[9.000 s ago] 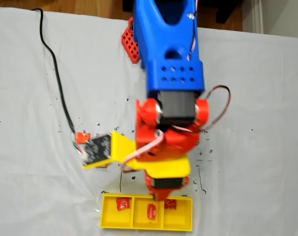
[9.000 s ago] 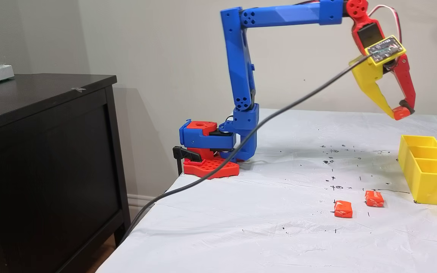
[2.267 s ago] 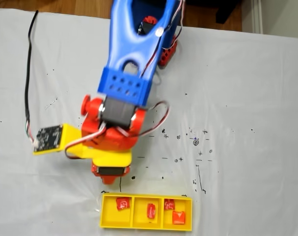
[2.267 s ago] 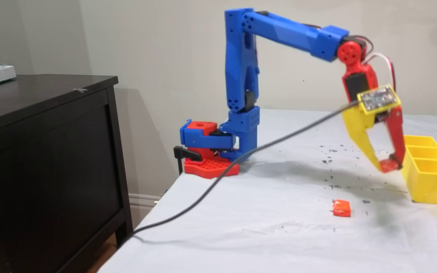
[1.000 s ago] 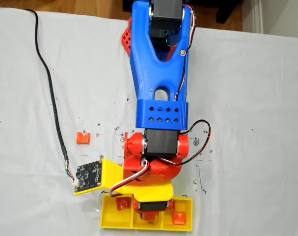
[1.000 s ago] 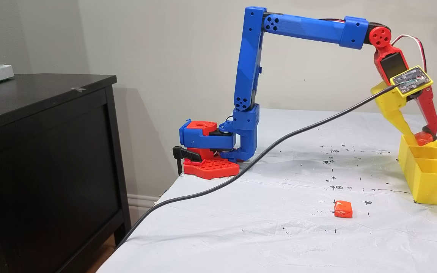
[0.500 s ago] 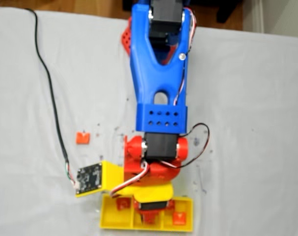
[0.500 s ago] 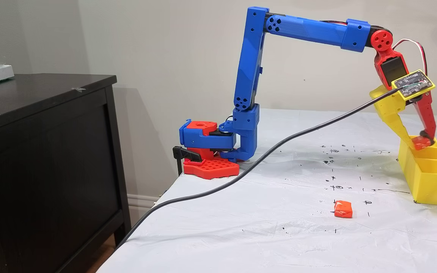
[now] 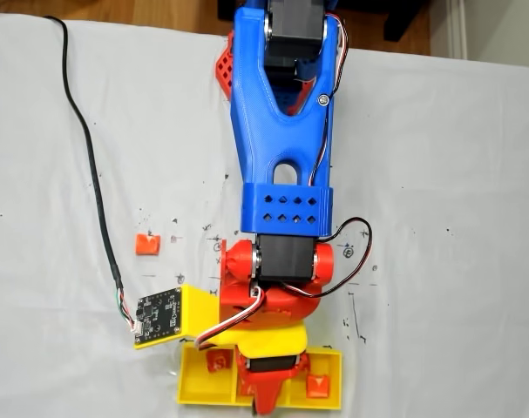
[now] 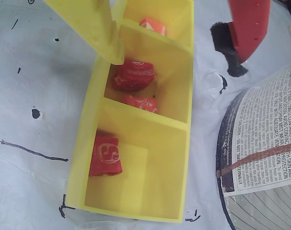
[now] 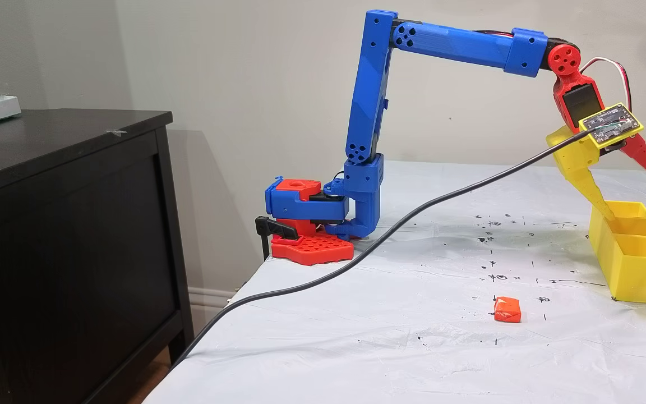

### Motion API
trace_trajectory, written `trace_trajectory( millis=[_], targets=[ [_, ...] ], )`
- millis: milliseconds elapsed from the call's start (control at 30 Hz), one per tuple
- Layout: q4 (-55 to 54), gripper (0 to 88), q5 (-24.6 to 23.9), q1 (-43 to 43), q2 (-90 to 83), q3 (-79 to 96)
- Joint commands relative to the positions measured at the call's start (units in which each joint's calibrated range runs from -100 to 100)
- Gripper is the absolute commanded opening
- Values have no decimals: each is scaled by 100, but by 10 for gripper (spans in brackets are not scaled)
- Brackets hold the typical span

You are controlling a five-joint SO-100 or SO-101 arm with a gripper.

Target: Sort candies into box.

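We find the gripper (image 11: pixel 637 205) spread open and empty over the yellow tray (image 10: pixel 179 62). 1 orange candy (image 11: pixel 507 309) lies on the cloth (light, crinkly); pinch across its flat sides.

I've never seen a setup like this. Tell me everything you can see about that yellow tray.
The tray is bright yellow plastic, long and deep, with three square compartments in a row. It sits level on the white cloth. In the wrist view the near compartment holds one candy, the middle two, the far at least one. The gripper hangs open above it, its yellow finger at the rim.
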Motion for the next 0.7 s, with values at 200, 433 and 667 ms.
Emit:
trace_trajectory(
  millis=[200,433,667],
  targets=[
    [691,14,205,216,-923,-466],
    [1239,2,630,804,-1780,43],
    [1419,2,1353,1610,-2399,1072]
  ],
)
